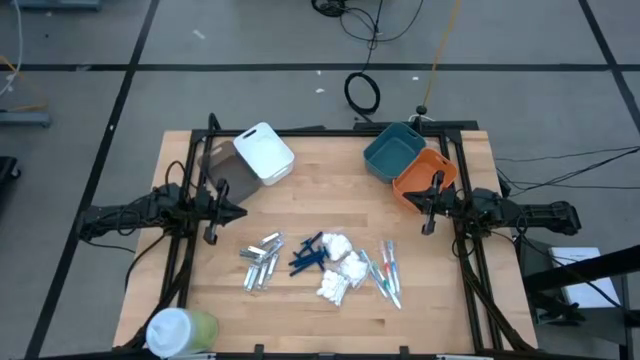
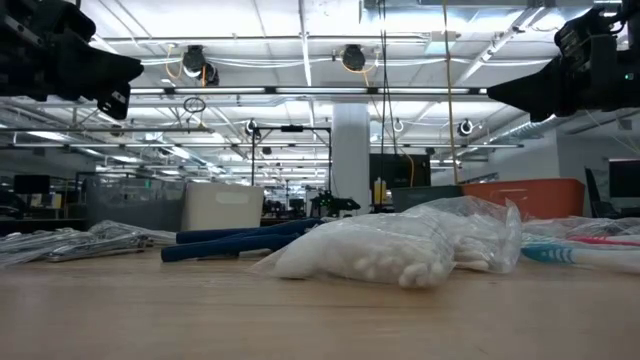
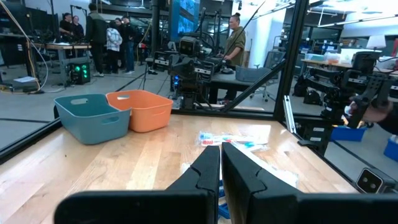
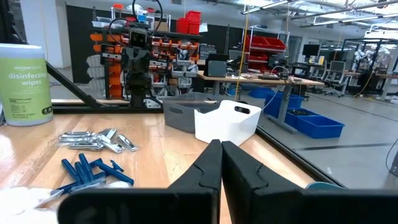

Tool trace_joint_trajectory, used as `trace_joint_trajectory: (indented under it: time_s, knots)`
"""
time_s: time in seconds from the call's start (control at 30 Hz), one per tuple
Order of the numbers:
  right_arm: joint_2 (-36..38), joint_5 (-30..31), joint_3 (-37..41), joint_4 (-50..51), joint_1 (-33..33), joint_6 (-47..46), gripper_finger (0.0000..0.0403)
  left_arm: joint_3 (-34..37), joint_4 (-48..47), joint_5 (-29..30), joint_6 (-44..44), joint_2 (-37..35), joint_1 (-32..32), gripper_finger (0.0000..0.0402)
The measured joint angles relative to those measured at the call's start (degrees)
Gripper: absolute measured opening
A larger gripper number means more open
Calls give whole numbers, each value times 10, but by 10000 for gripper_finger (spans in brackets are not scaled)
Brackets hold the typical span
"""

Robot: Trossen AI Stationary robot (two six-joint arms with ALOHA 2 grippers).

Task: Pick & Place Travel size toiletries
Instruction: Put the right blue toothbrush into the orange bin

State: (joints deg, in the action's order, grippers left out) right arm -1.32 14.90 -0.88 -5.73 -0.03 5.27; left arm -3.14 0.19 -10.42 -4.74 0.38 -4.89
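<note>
The travel size toiletries lie in a loose row mid-table: silver tubes (image 1: 260, 262), dark blue sticks (image 1: 308, 254), white crinkly packets (image 1: 340, 268) and thin clear sticks with coloured tips (image 1: 385, 270). They all rest flat on the wooden top. My left gripper (image 1: 243, 212) hovers level at the table's left side, shut and holding nothing, above and to the left of the tubes. My right gripper (image 1: 420, 206) hovers level at the right side, also shut with nothing in it. In the wrist views both pairs of fingers (image 3: 221, 158) (image 4: 221, 152) meet with no gap.
A white bin (image 1: 264, 152) and a grey bin (image 1: 215, 160) stand at the far left. A teal bin (image 1: 393, 150) and an orange bin (image 1: 425, 175) stand at the far right. A green wipes canister (image 1: 182, 330) is at the near left corner. People stand in the room beyond.
</note>
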Motion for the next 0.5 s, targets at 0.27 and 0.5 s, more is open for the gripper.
trace_joint_trajectory:
  time_s: [0.27,0.5]
  knots:
    - [0,-1,0,-39,0,-196,0,0,0,0,0,0,0,15]
    - [-4,-1,0,-24,0,-295,0,0,0,0,0,0,0,15]
